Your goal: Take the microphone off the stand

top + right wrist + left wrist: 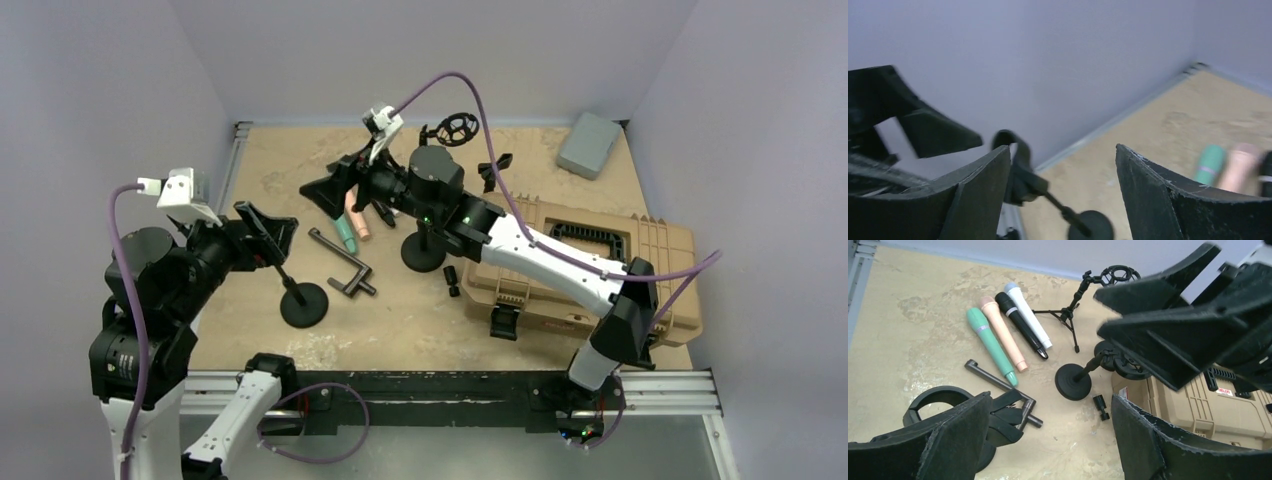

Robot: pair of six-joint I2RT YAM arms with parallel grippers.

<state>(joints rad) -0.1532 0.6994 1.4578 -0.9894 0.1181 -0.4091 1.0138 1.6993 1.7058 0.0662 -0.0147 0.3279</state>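
Since no microphone is showing in any holder, the removal is reading as done, as far as these views are telling.

- Microphones, count four: green microphone [993, 347], pink microphone [1004, 335], black microphone [1022, 326] and white microphone [1029, 316]. All are lying side by side in a row on the bench [280, 160], between two round-base stands. I cannot tell which one is the task's.
- Stands, count four. The near stand [303, 303] is standing just beside the left hand [270, 232], and its clip [1010, 145] is showing empty in the right wrist view. The second stand [1074, 381] is sitting just past the row, with its top partly hidden behind the right hand [335, 190], so that holder is going unconfirmed. The tripod stand [1068, 315] at the back is carrying a ring mount that is looking empty. Another clip-topped stand is standing by the tan case's back left corner.
- Hands, count two: both are spread wide and gripping nothing. The right one is hovering above the row; the left one is pointing past the near stand's clip.
- Others, one each: tan case [660, 250], grey block [590, 145], bent black bar [340, 262], small black piece [1100, 407].

Judgement: what is remaining is the right hand moving in to the near stand's top and closing there.
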